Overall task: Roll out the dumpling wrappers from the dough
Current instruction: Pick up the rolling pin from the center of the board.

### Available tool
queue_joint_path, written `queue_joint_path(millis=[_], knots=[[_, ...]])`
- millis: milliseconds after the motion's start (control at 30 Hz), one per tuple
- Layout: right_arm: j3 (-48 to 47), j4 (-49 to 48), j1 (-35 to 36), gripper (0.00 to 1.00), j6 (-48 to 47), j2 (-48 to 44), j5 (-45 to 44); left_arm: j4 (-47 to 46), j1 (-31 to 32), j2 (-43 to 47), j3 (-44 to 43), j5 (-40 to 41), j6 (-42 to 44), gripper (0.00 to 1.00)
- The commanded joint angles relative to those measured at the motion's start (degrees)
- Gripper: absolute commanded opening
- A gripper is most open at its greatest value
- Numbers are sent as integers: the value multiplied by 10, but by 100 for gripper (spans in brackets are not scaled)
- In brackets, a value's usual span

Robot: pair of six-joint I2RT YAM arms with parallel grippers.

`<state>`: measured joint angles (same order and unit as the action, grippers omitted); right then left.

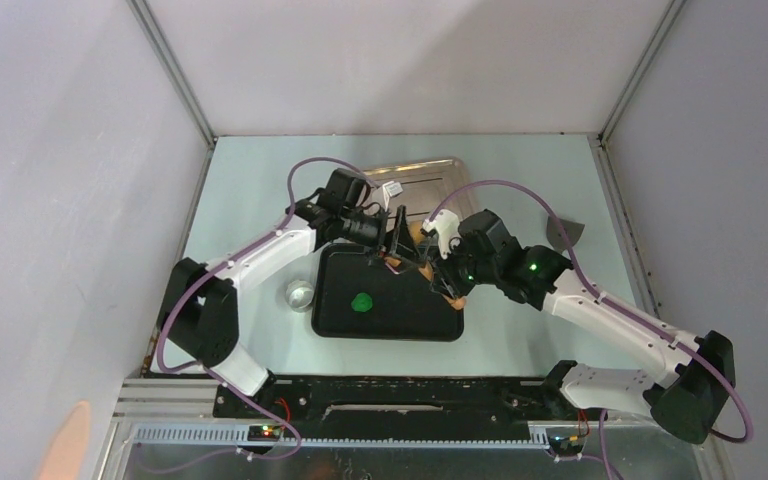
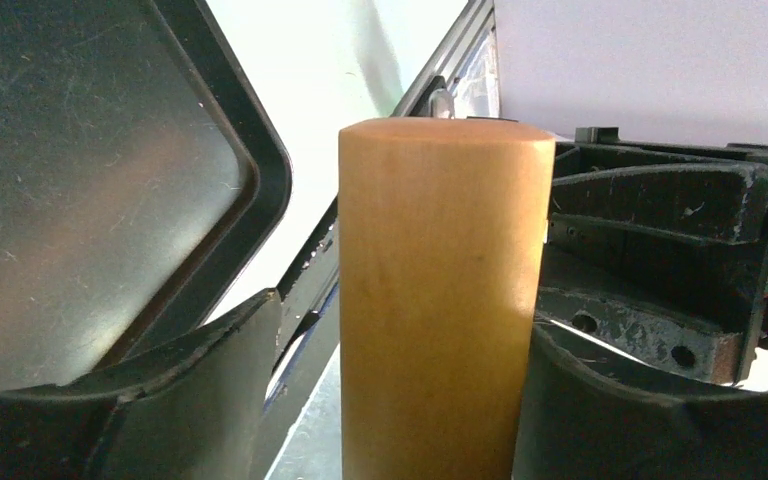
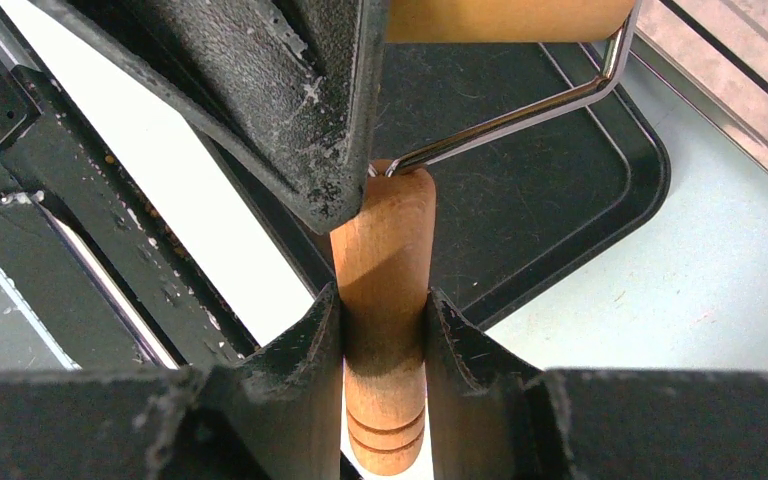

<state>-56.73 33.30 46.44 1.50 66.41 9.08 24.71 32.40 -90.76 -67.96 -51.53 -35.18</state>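
Green and bright, the dough [image 1: 362, 301] is lying as one small rounded lump on the black tray [image 1: 430, 325], left of its middle; it is sitting apart from the roller [image 2: 440, 300], which I am holding near the tray's far edge, farther from my bases than the dough.

My right gripper [image 3: 382, 305] is clamping the roller's wooden handle [image 3: 384, 250] tight between both fingers; my left gripper [image 2: 405, 330] is standing wide around the tan roller head, one finger against the wood and a gap showing at the other, so it is not gripping; a bent wire [image 3: 520, 110] is running from the handle's end towards the head.

The black tray is resting on a pale green table [image 1: 250, 190]; a steel tray [image 1: 430, 175] is lying beyond it; a small metal cup [image 1: 300, 294] is sitting just beside the black tray's left edge; grey walls [image 1: 380, 60] are closing the table in on three sides.
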Motion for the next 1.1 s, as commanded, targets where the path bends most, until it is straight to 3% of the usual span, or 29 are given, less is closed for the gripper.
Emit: queue_joint_path(millis=[0,100,333,467,600,1067], knots=[[-23,-50,12,0,-8,-7,13,-26,3,-9,0,-16,-15,82],[-23,-43,14,0,-10,-7,7,-24,1,-7,-4,-9,-18,90],[-23,-33,18,0,-13,-6,1,-8,-13,5,-16,7,-8,85],[-24,-32,22,0,-37,-11,5,107,-12,-5,-63,28,92,88],[-35,-9,23,0,-73,-1,7,180,-12,-9,-86,-3,154,89],[-35,-43,38,0,-137,20,25,146,9,-9,-57,-42,103,83]])
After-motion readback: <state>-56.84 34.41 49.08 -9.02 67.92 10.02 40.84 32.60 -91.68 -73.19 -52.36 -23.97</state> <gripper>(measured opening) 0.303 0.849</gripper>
